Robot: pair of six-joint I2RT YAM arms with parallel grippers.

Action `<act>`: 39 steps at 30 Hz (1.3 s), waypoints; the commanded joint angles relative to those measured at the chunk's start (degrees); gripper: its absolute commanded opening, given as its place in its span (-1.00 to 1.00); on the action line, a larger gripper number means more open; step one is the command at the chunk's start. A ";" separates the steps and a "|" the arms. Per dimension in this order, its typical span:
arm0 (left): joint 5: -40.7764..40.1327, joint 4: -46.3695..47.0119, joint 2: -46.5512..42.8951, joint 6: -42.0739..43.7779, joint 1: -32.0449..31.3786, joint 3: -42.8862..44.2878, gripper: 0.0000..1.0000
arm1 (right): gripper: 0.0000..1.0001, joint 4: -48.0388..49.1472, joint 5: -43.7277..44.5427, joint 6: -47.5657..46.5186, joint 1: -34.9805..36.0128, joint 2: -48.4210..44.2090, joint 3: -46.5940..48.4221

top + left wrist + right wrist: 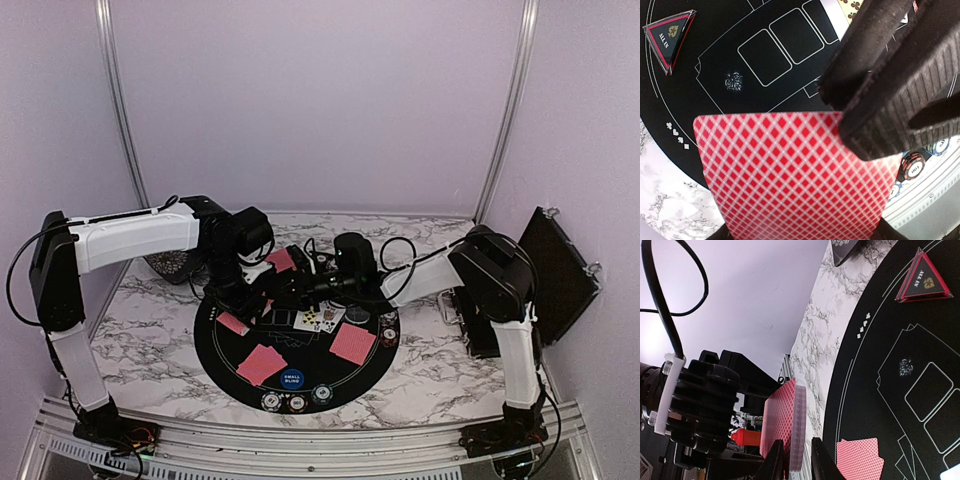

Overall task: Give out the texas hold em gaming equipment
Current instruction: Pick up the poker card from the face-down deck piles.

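the left pincer (268, 270) is clenched on the deck of red-backed playing cards (785, 175), above the left part of the round black mat (310, 378). the right pincer (794, 461) straddles the deck's edge; i cannot tell whether it grips. best to nip only the top card and slide it flat.

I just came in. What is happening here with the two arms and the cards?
A poker deal is under way on the round black mat. The left gripper holds the deck of red-backed cards. The right gripper brackets the deck's edge, apparently to draw a card; whether it grips one is unclear. Four face-down card piles, face-up cards and poker chips lie on the mat.
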 commanded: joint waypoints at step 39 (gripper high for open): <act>-0.07 -1.05 -0.59 0.14 -0.07 1.17 0.14 | -0.70 0.28 0.60 -0.06 0.30 -5.44 -2.79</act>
